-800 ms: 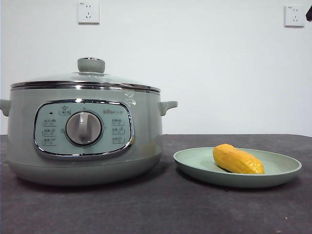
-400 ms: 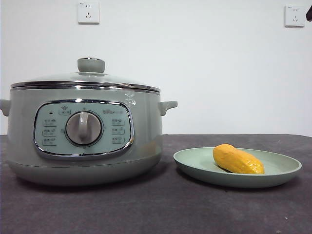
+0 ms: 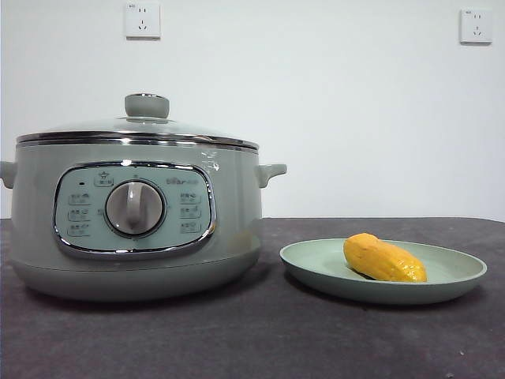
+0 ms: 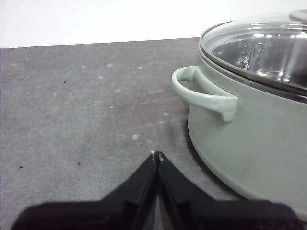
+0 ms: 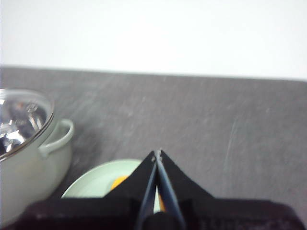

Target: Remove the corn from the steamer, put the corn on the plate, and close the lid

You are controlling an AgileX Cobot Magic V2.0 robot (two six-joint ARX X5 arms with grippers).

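The yellow-orange corn lies on the pale-green plate at the right of the table. To its left stands the sage-green steamer, and the glass lid with its round knob sits shut on the steel rim. Neither arm shows in the front view. My left gripper is shut and empty, off the table beside the steamer's side handle. Above the plate my right gripper is shut and empty, with a bit of corn showing under it.
Dark grey table cloth runs under everything. A white wall with two power sockets stands behind. The steamer's small side handle points toward the plate.
The black arm tip at the top right corner of the front view has gone out of sight. Corn, plate, steamer and lid have not moved.
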